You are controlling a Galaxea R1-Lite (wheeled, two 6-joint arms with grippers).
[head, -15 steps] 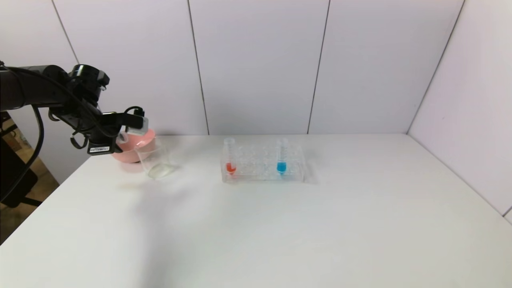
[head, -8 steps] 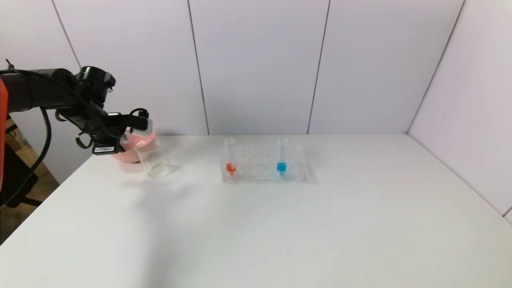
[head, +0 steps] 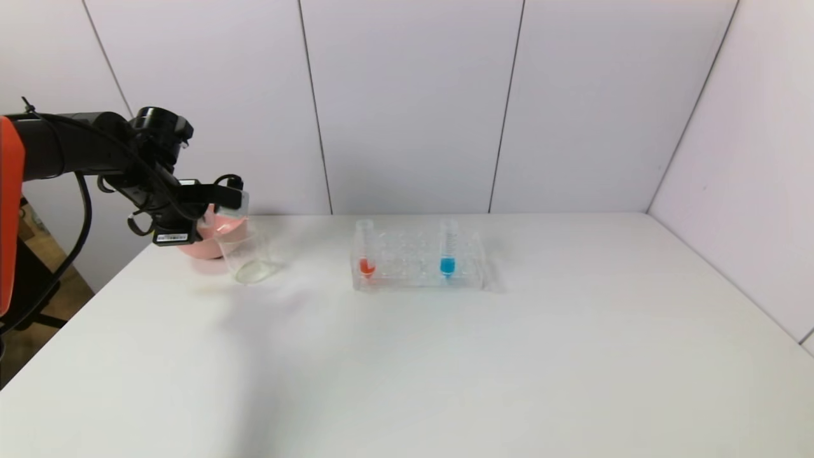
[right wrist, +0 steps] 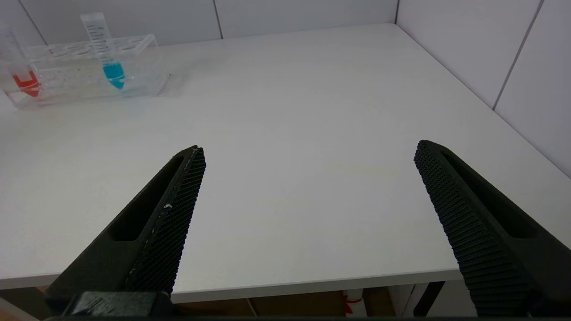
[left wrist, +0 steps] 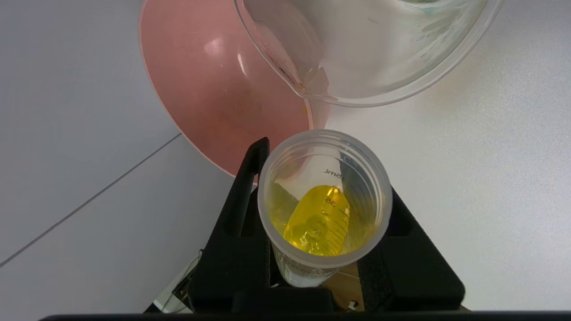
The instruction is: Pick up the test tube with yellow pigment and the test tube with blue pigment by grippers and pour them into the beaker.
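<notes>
Close by the beaker [head: 247, 257], the left gripper [left wrist: 321, 232] is clamping the test tube with yellow pigment [left wrist: 324, 207] beside its lip, so tipping should be coming slowly, mouth centred over the rim.

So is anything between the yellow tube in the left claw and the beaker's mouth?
Nothing visible. The left claw holds the yellow tube with its open mouth facing the beaker; the pink bowl sits beside that path.
</notes>
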